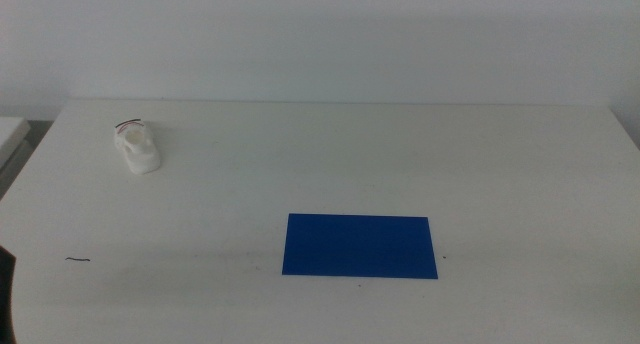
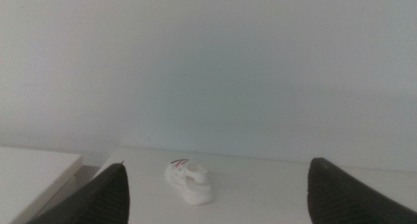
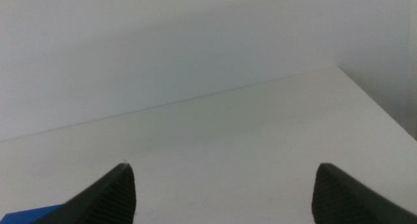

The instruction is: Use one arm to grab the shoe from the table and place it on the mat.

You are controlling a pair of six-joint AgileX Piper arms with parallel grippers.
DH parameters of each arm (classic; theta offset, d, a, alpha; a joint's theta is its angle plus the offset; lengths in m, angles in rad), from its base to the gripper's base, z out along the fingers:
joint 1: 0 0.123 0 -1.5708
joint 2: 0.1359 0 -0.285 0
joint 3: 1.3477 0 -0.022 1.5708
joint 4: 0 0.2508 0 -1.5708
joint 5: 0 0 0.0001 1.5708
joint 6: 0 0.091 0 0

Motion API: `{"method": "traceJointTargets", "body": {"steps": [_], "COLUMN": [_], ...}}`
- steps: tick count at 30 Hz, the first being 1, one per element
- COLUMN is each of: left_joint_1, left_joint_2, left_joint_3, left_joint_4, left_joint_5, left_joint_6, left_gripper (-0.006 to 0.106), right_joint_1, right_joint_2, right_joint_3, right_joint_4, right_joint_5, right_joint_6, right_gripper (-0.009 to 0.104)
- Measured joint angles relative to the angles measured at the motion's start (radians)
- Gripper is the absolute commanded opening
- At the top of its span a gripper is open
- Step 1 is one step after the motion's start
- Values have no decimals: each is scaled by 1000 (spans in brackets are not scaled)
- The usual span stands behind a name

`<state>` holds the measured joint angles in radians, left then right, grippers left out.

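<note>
The small white shoe (image 1: pixel 136 147) lies at the far left of the white table (image 1: pixel 330 164), well apart from the blue mat (image 1: pixel 360 246) near the front middle. In the left wrist view the shoe (image 2: pixel 189 182) lies on the table some way ahead of my left gripper (image 2: pixel 218 208), whose jaws stand wide apart and empty. My right gripper (image 3: pixel 221 204) is also open and empty over bare table; a corner of the mat (image 3: pixel 32 217) shows beside one jaw. Only a dark sliver of the left arm (image 1: pixel 5 284) shows in the middle view.
A small dark squiggle mark (image 1: pixel 78 259) is on the table near the front left. A pale wall rises behind the table's far edge. A second white surface (image 2: pixel 32 175) stands off the table's left side.
</note>
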<state>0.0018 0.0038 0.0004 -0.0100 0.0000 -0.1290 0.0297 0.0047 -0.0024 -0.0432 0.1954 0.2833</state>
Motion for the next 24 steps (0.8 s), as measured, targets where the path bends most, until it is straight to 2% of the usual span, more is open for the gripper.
{"method": "traceJointTargets", "body": {"steps": [4,14,17,24], "left_joint_1": [0,0,0,0], "left_joint_2": [119,1037,1269,1704], "left_joint_3": [-90,-986,-1208,-1616], "left_joint_4": [-2,-8,23,78], "left_joint_5": [112,859,1015,1127], "left_joint_6": [-33,-100,-141,-281], "left_gripper": [94,94,94,94], "right_joint_1": [0,0,0,0], "right_joint_2": [0,0,0,0], "right_joint_3": [0,0,0,0], "right_joint_4": [0,0,0,0], "right_joint_5": [0,0,0,0], "right_joint_6": [0,0,0,0], "right_gripper": [79,79,79,79]}}
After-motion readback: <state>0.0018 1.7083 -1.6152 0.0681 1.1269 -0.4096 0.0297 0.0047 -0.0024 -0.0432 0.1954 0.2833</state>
